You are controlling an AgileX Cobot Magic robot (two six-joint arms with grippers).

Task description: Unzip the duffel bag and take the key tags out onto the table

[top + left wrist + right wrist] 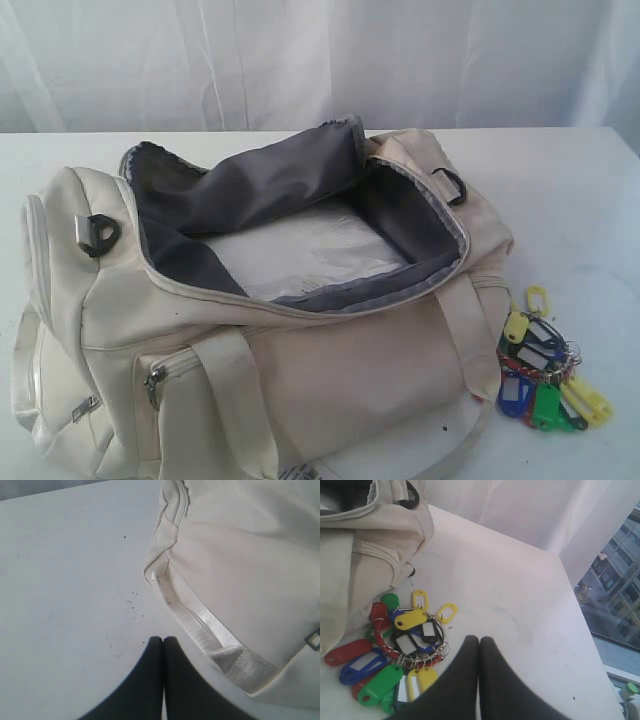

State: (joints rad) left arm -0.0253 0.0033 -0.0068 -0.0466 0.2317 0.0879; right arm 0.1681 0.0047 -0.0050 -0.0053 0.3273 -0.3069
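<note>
Our right gripper is closed tight, fingertips together, with nothing in it. It hangs just beside the tags, over bare table. Our left gripper is nearly but not fully shut, near the bottom seam of the bag. Neither arm shows in the exterior view.

In that view the bag lies unzipped with its grey lining open. The tags rest on the table at about four o'clock from the bag's mouth, just beside its end and perhaps touching the strap.

We judge the task as good as done, so the risk lies in pulling away. If the right gripper swings low toward the bag, it could catch a ring and drag the bunch, or shove it under the fabric. If the left one grazes the seam, the bag could slide toward four o'clock and cover the tags.
</note>
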